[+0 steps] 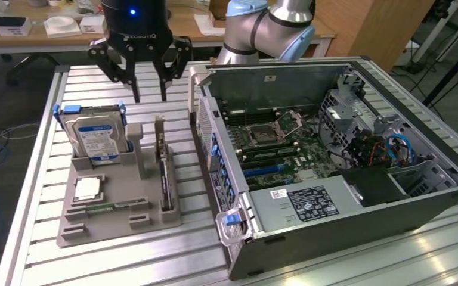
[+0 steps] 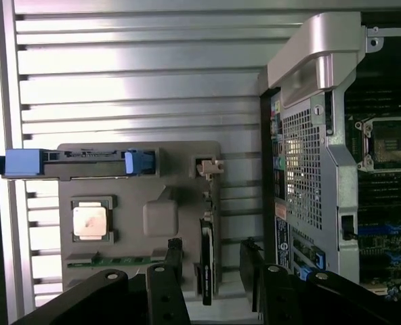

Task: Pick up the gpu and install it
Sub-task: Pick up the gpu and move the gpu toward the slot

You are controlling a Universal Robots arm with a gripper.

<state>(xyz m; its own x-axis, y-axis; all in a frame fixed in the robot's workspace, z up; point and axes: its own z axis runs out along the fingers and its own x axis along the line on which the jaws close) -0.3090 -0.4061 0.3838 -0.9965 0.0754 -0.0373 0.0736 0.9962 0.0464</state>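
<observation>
The gpu (image 1: 164, 173) is a thin dark card standing on edge in a slot of the grey holder tray (image 1: 117, 229), between the hard drive and the computer case. My gripper (image 1: 150, 95) hangs open above the far end of the tray, well clear of the card and with nothing between its fingers. In the wrist view the gpu (image 2: 206, 261) lies lengthwise between the two black fingers, and the gripper (image 2: 212, 247) is centred over it. The open computer case (image 1: 420, 196) lies on its side at the exterior view's right, its motherboard (image 1: 281, 143) exposed.
On the same tray stand a silver hard drive (image 1: 95, 138) in a blue bracket, a processor chip (image 1: 88, 189) and a narrow green memory stick (image 1: 110, 207). The case's raised side wall (image 1: 213, 149) runs close beside the tray. A desk with boxes stands behind the slatted metal table (image 1: 133, 262).
</observation>
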